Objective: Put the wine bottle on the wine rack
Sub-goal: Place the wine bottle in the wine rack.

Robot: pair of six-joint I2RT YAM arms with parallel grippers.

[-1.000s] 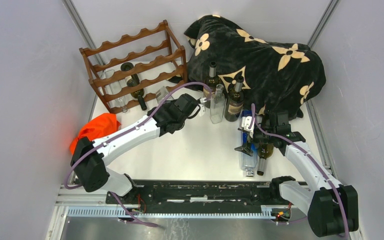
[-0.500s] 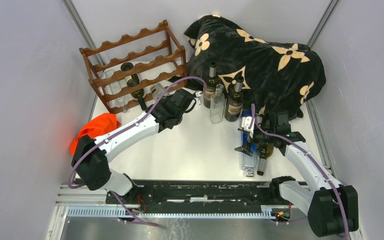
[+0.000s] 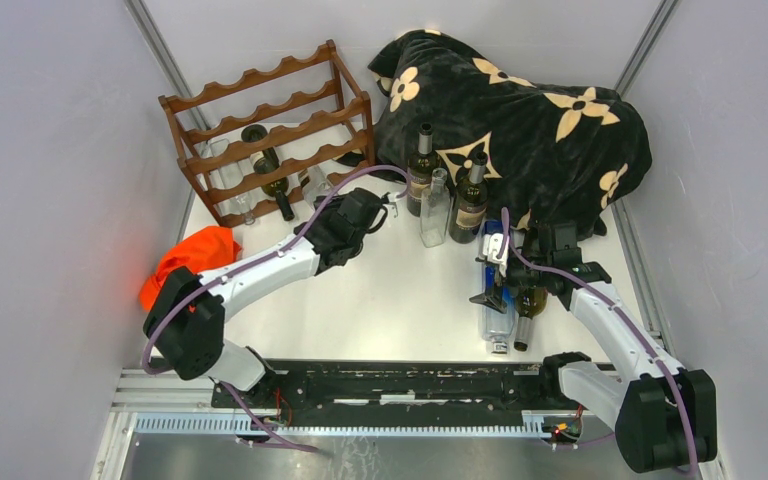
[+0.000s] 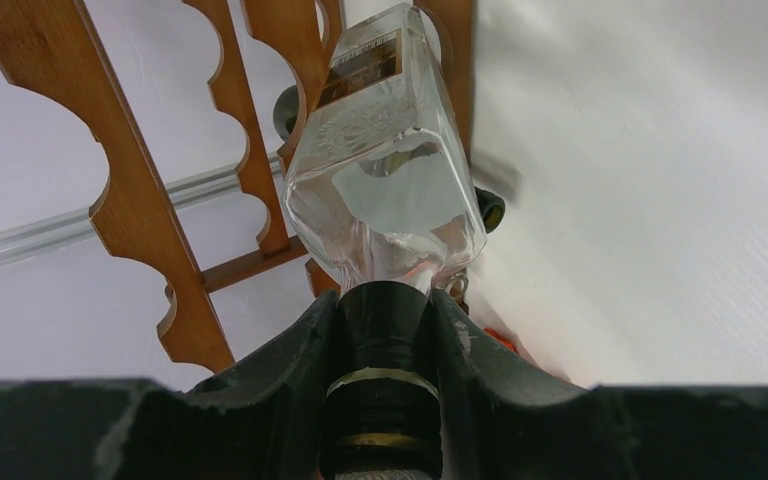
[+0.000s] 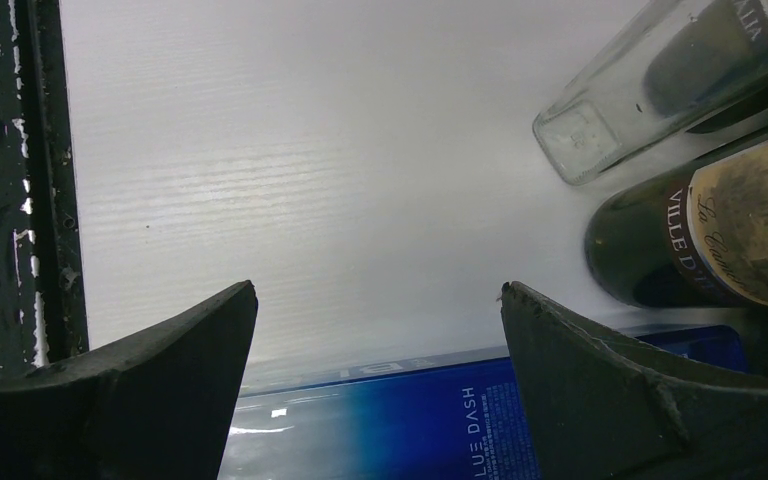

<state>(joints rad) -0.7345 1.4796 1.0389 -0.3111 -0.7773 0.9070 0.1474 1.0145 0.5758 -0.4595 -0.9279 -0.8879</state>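
Observation:
The dark reddish-brown wine rack [image 3: 270,130] stands at the back left; its scalloped rails fill the left of the left wrist view [image 4: 140,200]. My left gripper [image 3: 352,212] [image 4: 385,300] is shut on the black-capped neck of a clear square bottle [image 4: 385,170]. The bottle's base points at the rack's lower right end [image 3: 316,186]. A dark bottle [image 3: 265,165] lies in the rack. My right gripper [image 3: 495,282] [image 5: 380,300] is open just above a clear bottle with a blue label [image 5: 410,420] lying on the table.
Three bottles stand mid-table: a dark one [image 3: 422,170], a clear one [image 3: 434,210], and another dark one [image 3: 470,200]. A dark bottle [image 3: 528,310] lies beside the blue-labelled one. A black flowered blanket [image 3: 520,120] is heaped at the back right. An orange cloth [image 3: 195,255] lies left.
My left arm has moved left and back towards the rack, carrying the clear bottle with it. The right arm has not moved.

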